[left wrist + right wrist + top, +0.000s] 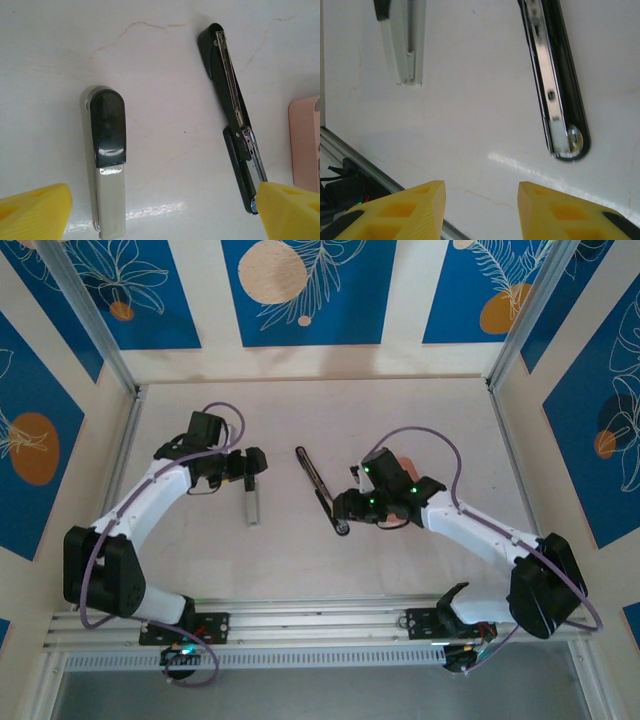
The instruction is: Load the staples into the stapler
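left pincer (165, 202) spread wide, nothing in it, hovers over silver part (107, 150) at 9 o'clock on desk (165, 60). black stapler (232, 110) lies open, rail up, mid-desk. right pincer (481, 192) apart, empty, near its 6 o'clock end. staples: not made out; pink tray (305, 145) sits at 3 o'clock of stapler, partly under right arm. risks, as i judge: thin strip slips or snaps in a coarse pinch; strip set askew on rail jams; stapler, unheld, skids when strip is pushed in; right arm's reach back to tray may nudge stapler or tray.
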